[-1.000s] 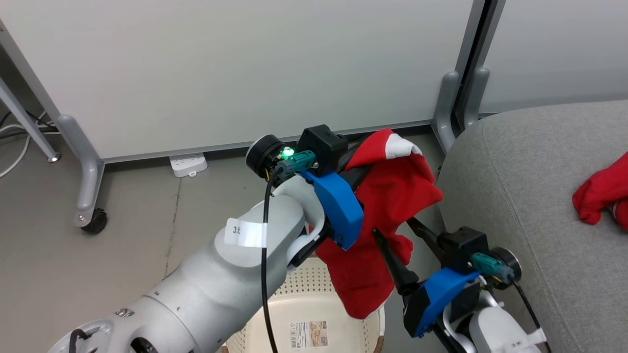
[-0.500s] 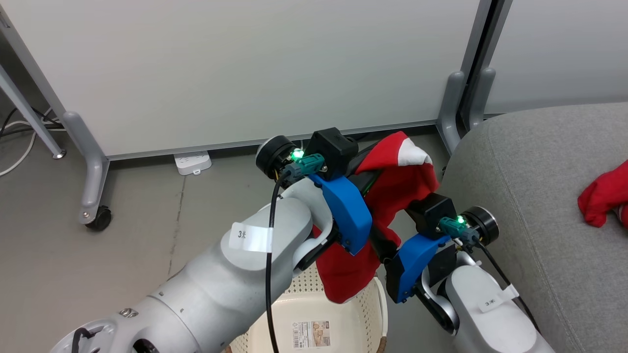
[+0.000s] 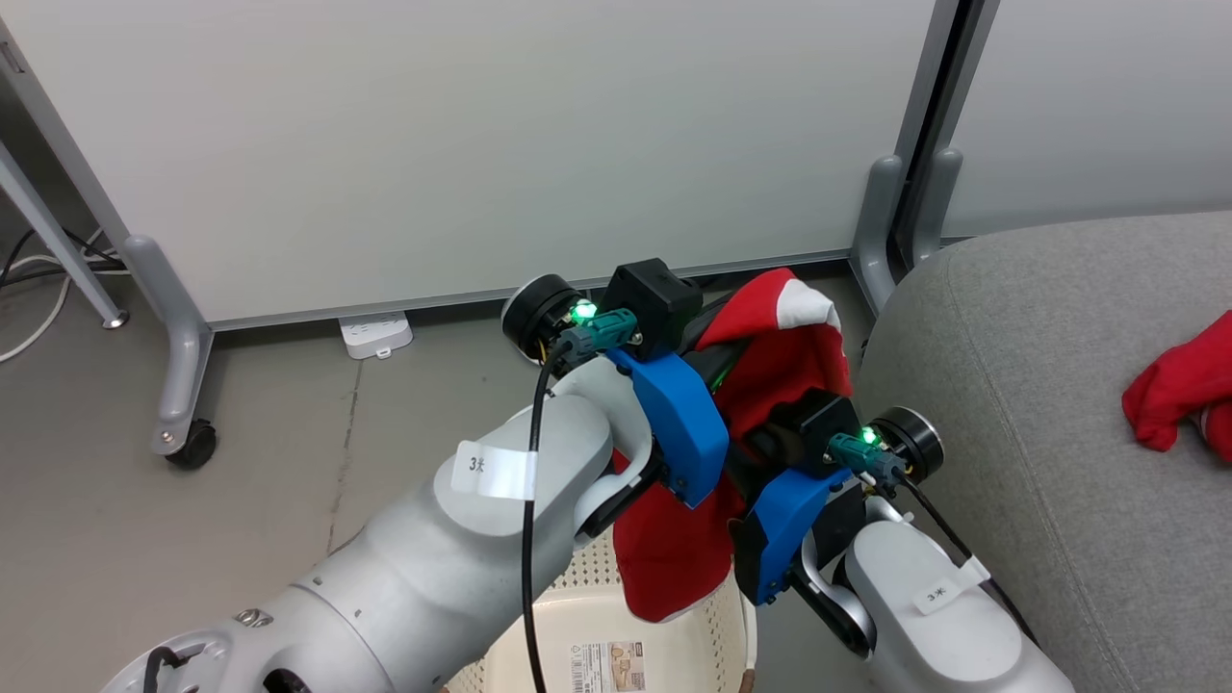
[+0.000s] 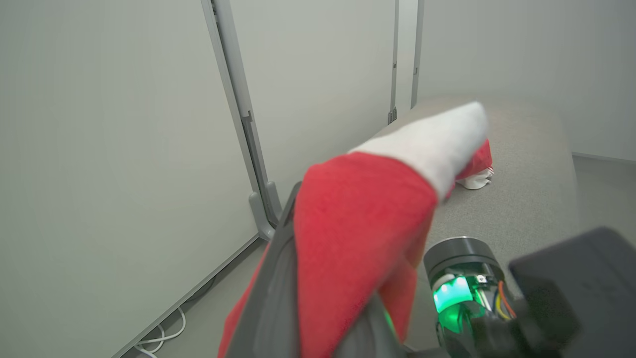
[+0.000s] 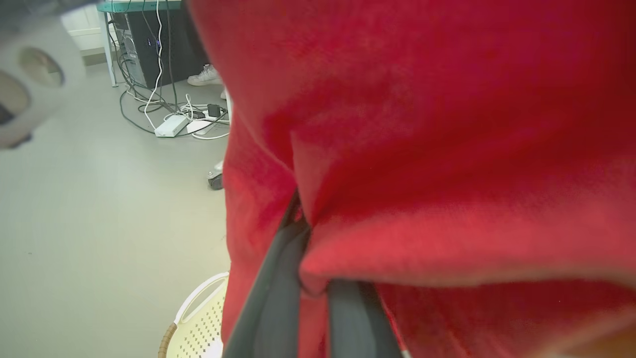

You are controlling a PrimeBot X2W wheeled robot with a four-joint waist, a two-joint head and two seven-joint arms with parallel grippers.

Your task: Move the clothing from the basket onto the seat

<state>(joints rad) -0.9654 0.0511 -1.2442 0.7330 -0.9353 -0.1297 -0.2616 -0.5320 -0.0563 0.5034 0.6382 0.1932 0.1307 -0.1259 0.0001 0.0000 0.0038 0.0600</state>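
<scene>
I am holding the red garment (image 3: pixel 674 563) up in the air with both arms, above the basket (image 3: pixel 589 576) and to the left of the seat (image 3: pixel 1011 385). Its lower end is dangling into the basket mouth and its white-tipped top is pointing toward the partition. My left gripper (image 3: pixel 724 354) is clamped narrow on the upper part of the cloth, which is draping over its fingers in the left wrist view. My right gripper (image 5: pixel 305 248) is pinched tight on a fold lower down, with the fabric bunching over its fingers. A second red garment (image 3: pixel 1179 385) is lying on the seat, well apart from my hands. What is worrying me is the grip itself. I am judging that each pair of jaws is biting only a thin fold of soft fabric, so a quick swing toward the seat could be pulling the cloth out of one pinch. My two wrists are also working very close together, nearly touching in the head view, so any crossing move is risking a knock between them. If I am moving my arms apart too far, the cloth could be tearing free of the weaker hold. The hanging tail could be snagging the basket rim and tipping it. A release made too soon would be dropping the garment onto the floor (image 3: pixel 289 462) between basket and seat.
</scene>
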